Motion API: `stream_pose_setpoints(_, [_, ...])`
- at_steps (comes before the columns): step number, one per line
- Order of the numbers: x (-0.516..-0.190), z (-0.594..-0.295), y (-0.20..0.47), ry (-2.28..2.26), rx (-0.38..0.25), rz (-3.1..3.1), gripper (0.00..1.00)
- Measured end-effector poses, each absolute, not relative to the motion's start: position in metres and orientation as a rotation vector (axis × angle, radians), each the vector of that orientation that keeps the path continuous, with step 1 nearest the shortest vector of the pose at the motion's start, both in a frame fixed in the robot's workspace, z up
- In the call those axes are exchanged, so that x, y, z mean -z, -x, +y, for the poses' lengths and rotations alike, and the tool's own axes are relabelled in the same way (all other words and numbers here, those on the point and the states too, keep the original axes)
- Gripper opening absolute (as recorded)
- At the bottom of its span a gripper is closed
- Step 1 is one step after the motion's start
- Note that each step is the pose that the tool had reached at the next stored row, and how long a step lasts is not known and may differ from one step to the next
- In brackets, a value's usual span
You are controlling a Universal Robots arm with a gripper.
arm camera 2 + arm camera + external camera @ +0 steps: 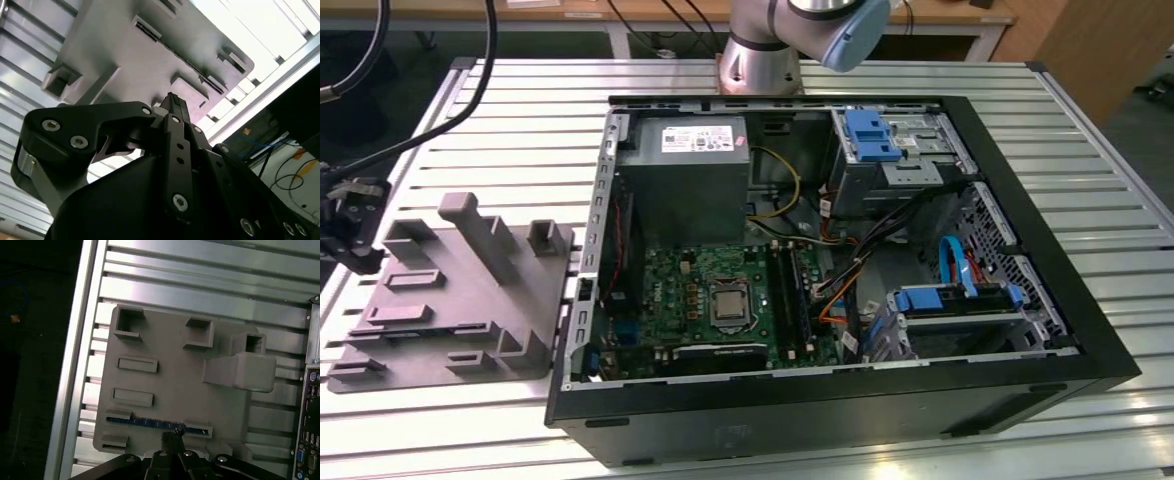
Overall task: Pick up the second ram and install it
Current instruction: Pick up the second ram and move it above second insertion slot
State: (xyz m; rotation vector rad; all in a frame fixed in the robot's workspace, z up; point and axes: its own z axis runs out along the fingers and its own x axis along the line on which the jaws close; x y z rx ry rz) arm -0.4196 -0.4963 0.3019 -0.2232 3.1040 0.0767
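The second ram (150,422) is a thin dark-blue strip standing on its edge in a slot of the grey holder block (175,355). In the first wrist view my gripper (172,434) hangs over the strip's middle, fingers pressed together with nothing between them. The second wrist view shows the same shut fingers (172,102) held off the block (115,55), not touching it. In the exterior view the gripper (354,225) is at the far left, above the block's (454,290) outer edge. The green motherboard (707,290) with its black slot rails (787,290) lies inside the open computer case (854,400).
The case sits in the middle of a slatted aluminium table (1094,120), right of the holder block. Inside are a grey power-supply box (680,180), blue drive brackets (870,135) and loose cables (841,270). Black cables (467,80) hang at the exterior view's left. The table edge (75,365) is beside the block.
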Motion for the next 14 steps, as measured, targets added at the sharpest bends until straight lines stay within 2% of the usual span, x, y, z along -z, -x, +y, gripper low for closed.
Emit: stream_pose_setpoints(14, [-0.2985, -0.4963, 0.4196, 0.616, -0.080, 3.057, 0.10])
